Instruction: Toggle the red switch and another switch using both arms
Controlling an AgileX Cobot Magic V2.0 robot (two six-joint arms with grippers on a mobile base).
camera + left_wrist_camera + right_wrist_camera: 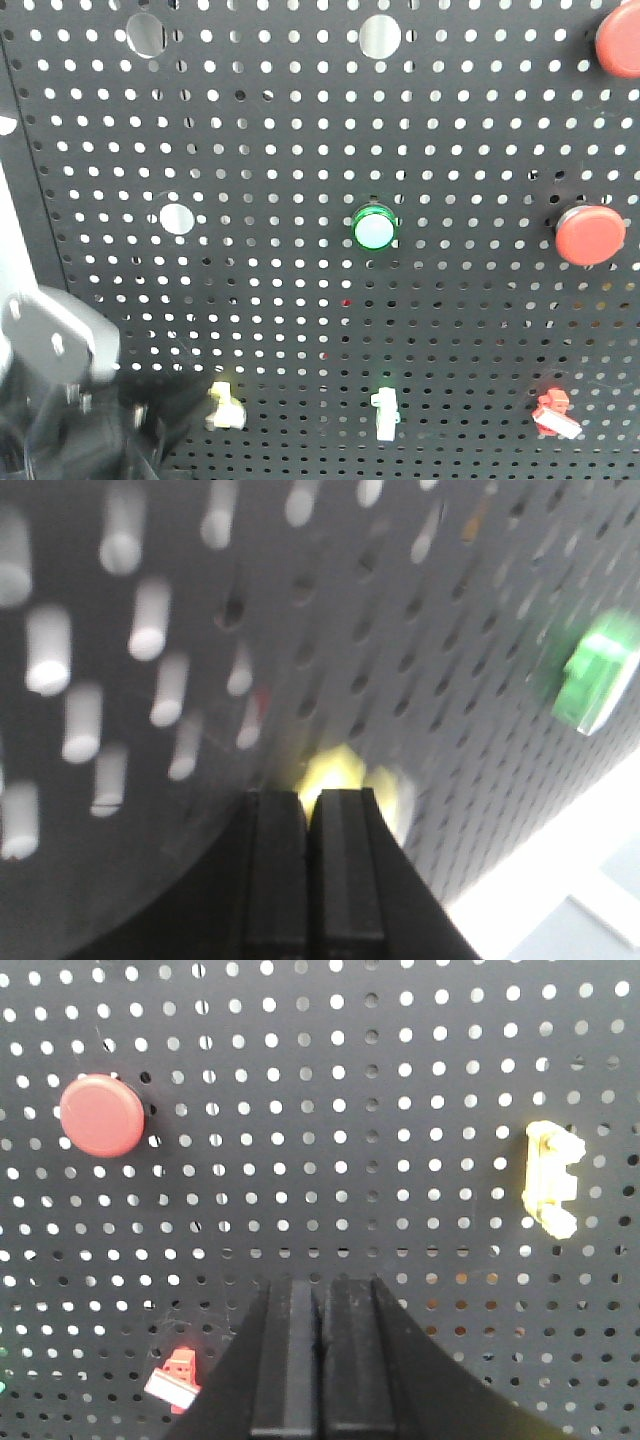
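Here, nearest my wrist cameras, both grippers are pinched closed and empty. The left gripper (310, 802) sits at the pale yellow switch (345, 772), whose glow shows just beyond its tips; touching or not, I cannot tell. The right gripper (322, 1288) hangs off the pegboard (400, 1080) with the red switch (178, 1380) low and left of its tips in that view, clearly apart. I judge the approach to be the step in hand. Next I need the right arm lined up on the red switch, then a short push from each closed tip. Beyond, the green-lit white toggle (385, 412) stands between the two switches, below a round green lamp (375, 230), with red push buttons (590, 235) farther right.
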